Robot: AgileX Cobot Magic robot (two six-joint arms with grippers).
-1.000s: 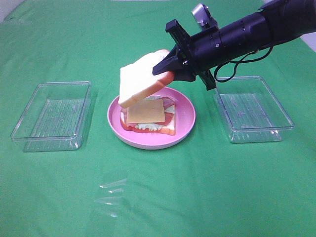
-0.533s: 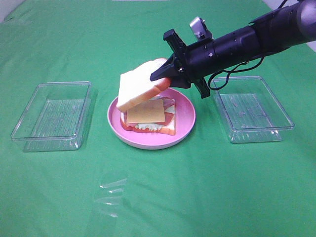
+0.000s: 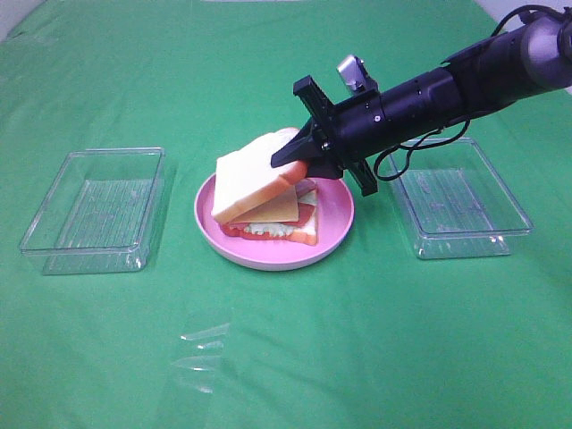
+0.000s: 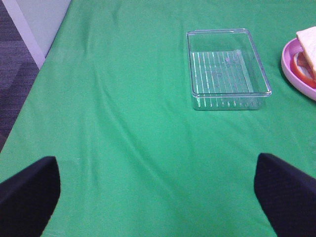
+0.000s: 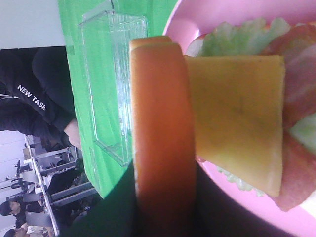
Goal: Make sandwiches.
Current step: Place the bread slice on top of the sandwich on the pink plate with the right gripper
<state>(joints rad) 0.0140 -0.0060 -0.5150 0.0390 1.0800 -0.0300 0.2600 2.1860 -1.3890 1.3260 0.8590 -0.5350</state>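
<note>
Bread slice (image 3: 253,176) is what your right gripper (image 3: 297,154) is pinching, jaws narrowed onto the orange-brown crust edge at the slice's far end. The slice is tilted: its low, near-left edge sits down over the stack, its high end is up in the jaws. Right wrist view shows that crust (image 5: 160,133) edge-on, right in front of the camera.

Under it you've got the open sandwich stack on the pink plate (image 3: 335,228): yellow cheese slice (image 3: 279,209) on top, reddish bacon strips (image 3: 306,214) and pale lettuce (image 3: 279,230) below, bottom bread (image 3: 308,234) under that. Whether the tilted slice touches the cheese, cannot tell from the high view.

Plate sits mid-table on the green cloth (image 3: 357,340), between two clear trays: left tray (image 3: 96,210) and right tray (image 3: 458,198), each apart from the plate. The right arm reaches in over the right tray's far-left corner.

Your left gripper (image 4: 158,190) is spread wide, holding nothing, fingertips (image 4: 29,190) dark at the wrist view's lower corners, hanging over bare cloth with the left tray ahead of it.
</note>
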